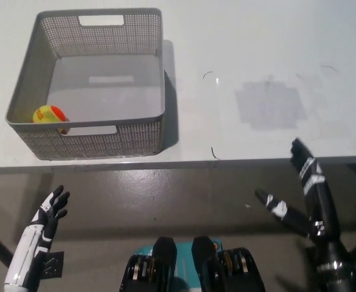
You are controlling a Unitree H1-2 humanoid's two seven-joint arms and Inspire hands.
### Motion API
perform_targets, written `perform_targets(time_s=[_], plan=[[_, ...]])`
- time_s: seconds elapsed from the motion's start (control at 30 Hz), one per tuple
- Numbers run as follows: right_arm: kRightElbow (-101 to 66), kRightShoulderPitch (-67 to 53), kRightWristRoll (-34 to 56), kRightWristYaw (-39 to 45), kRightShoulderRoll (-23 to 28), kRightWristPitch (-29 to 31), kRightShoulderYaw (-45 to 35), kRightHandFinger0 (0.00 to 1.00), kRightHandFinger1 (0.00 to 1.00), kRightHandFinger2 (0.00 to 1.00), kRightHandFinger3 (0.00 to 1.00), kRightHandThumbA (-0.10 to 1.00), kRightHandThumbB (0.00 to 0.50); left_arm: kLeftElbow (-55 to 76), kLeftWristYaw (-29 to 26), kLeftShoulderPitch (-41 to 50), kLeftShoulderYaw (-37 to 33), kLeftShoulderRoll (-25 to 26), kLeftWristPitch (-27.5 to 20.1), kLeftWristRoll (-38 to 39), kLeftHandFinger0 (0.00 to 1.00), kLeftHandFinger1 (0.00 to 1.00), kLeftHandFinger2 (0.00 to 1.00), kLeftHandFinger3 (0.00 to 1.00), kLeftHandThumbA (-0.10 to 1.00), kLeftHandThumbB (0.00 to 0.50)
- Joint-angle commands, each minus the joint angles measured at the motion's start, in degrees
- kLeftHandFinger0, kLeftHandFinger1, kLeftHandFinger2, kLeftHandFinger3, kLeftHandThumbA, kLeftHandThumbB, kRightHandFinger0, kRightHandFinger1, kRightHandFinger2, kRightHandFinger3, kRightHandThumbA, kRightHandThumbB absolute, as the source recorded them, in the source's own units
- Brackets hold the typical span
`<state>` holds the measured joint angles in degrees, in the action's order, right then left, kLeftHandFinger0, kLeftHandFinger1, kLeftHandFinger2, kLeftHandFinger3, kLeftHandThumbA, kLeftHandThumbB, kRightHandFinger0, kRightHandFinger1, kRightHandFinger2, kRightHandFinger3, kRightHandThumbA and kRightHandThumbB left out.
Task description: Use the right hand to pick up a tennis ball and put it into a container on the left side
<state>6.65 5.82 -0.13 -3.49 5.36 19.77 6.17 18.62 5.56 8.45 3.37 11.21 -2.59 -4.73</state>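
**Ball in the basket, right hand well off to the near right**

Nearest you, the white left hand [47,214] rests at near left, fingers loosely spread. Your black right hand [299,194] hangs at near right off the table [257,61] edge, fingers splayed, holding nothing. The tennis ball [49,115] lies far left of it, in the basket [98,140]'s near-left corner.

White left hand [44,222] (black fingers) — black right hand [305,198], white-marked.
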Motion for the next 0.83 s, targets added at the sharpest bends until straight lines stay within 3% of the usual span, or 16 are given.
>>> perform_targets(time_s=[0.0, 0.1, 0.3, 0.47, 0.57, 0.8], plan=[[2.3, -0.62, 3.89, 4.3, -0.68, 7.16, 0.38, 1.0, 1.0, 1.0, 1.0, 1.0, 0.277, 0.21, -0.71, -0.38, 1.1, 0.29, -4.34, 1.82, 1.0, 1.0, 1.0, 1.0, 1.0, 0.267], [3.0, -2.88, 1.59, 4.26, -0.32, 6.78, 0.73, 1.0, 1.0, 1.0, 1.0, 1.0, 0.332, 0.73, -0.29, 0.46, 1.41, 0.45, -3.92, 2.85, 1.0, 1.0, 1.0, 1.0, 1.0, 0.282], [3.74, -6.49, 1.89, 5.86, 0.74, 7.16, 0.53, 1.0, 1.0, 1.0, 1.0, 1.0, 0.278, 1.16, -0.2, 1.91, 1.54, 0.35, -4.46, 3.22, 1.0, 1.0, 1.0, 1.0, 1.0, 0.286], [2.62, -7.69, 1.63, 6.14, 1.44, 5.32, -0.07, 1.0, 1.0, 1.0, 1.0, 1.0, 0.302, 0.42, 0.47, 0.56, 1.09, 0.86, -3.89, 3.36, 1.0, 1.0, 1.0, 1.0, 1.0, 0.312], [2.57, -8.27, 1.66, 6.08, 1.3, 5.25, -0.31, 1.0, 1.0, 1.0, 1.0, 1.0, 0.287, 0.65, 0.37, 0.59, 1.02, 0.84, -3.15, 2.82, 1.0, 1.0, 1.0, 1.0, 1.0, 0.309], [3.31, -7.36, 2.56, 6.62, 0.91, 5.73, -0.75, 1.0, 1.0, 1.0, 1.0, 1.0, 0.322, 0.1, 0.24, -0.8, 1.27, 0.62, -1.19, 3.43, 1.0, 1.0, 1.0, 1.0, 1.0, 0.293]])
